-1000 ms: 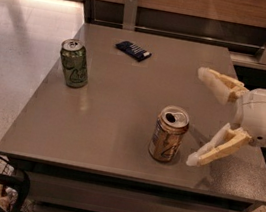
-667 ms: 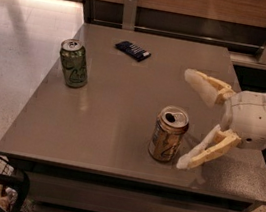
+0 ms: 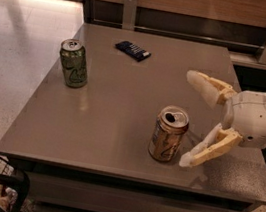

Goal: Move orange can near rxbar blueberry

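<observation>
Beside the upright orange can point(image 3: 167, 138) — gripper point(image 3: 188, 120), fingers spread.

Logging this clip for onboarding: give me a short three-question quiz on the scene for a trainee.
1. True or false: the gripper is open, beside the orange can.
2. Which lies flat on the table? A orange can B rxbar blueberry C neither
3. How many cans stand upright?
Key: 1 true; 2 B; 3 two, the orange can and the green can.
</observation>
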`<state>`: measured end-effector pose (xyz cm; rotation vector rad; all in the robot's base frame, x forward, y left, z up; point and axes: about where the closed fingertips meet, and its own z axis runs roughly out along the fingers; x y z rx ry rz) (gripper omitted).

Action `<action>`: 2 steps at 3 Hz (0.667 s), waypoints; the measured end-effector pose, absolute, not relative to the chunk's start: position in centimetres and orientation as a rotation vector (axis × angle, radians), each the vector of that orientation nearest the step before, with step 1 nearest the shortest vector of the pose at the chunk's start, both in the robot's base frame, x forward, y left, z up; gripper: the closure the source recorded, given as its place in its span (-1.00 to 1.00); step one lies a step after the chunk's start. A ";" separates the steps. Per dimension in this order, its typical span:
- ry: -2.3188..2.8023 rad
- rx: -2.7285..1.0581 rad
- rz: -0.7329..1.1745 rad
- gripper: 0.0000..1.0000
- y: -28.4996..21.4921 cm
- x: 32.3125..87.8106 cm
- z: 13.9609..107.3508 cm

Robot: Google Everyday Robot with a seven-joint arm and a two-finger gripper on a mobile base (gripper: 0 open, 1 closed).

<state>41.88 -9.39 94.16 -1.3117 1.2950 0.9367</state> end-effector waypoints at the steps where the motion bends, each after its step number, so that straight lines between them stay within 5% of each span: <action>1: 1.308 -1.314 0.963 -1.00 -9.6 42.7 92.5; 2: 1.302 -1.315 0.974 -1.00 -9.7 42.9 91.6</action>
